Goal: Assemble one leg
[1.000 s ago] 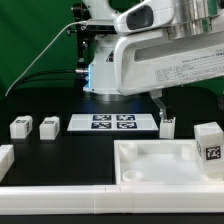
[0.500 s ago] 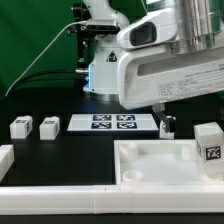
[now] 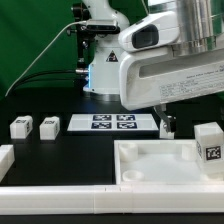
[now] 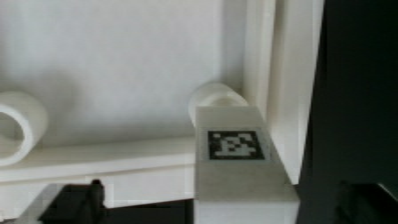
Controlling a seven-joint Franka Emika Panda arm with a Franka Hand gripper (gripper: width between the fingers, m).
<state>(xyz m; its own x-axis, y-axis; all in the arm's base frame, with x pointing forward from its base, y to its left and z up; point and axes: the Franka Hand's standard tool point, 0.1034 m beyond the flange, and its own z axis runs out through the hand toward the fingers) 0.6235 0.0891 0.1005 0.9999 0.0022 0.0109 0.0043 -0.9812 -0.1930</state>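
The leg (image 3: pixel 168 126) I work on is a small white post with a tag. It stands in a corner socket of the large white panel (image 3: pixel 150 147). My gripper (image 3: pixel 163 113) hangs right over it. In the wrist view the leg (image 4: pixel 235 150) runs down between my fingers. The left finger (image 4: pixel 71 203) stands clearly apart from it, and the other finger is dark against the table. The jaws look open around the leg. Two more legs (image 3: pixel 20 127) (image 3: pixel 48 126) lie at the exterior view's left. The leg (image 3: pixel 209 142) I work on stands at the right.
The marker board (image 3: pixel 112 122) lies flat behind the panel, left of my gripper. The panel's round corner socket (image 4: pixel 15 122) and its raised wall show in the wrist view. A white ledge (image 3: pixel 60 198) runs along the front. The robot base stands at the back.
The arm shifted down and toward the exterior view's right between one second ago and half a second ago, then held still. The leg under the gripper has stayed in place.
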